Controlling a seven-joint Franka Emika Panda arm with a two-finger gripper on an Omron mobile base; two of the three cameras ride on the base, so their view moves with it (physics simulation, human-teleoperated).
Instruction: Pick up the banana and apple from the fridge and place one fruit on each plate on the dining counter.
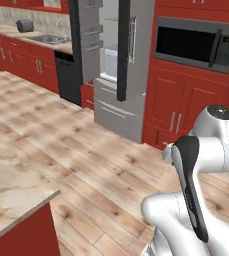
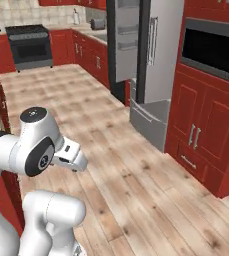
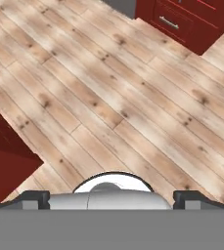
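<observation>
**Gripper spread wide over bare floor**

Gripper [image 3: 111,197] jaws stand apart, holding nothing, aimed down at wooden floor [image 3: 133,97]. Fridge [image 1: 117,75] stands ahead, doors open, between red cabinets [image 1: 181,100] and dishwasher [image 1: 68,77]. Dining counter [image 1: 11,185] lies left. Arm folded, elbow raised.

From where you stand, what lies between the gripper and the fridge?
Bare wooden floor, in both base views. The fridge stands ahead with its doors open; the open gripper points down at the floor in the hand view.
</observation>
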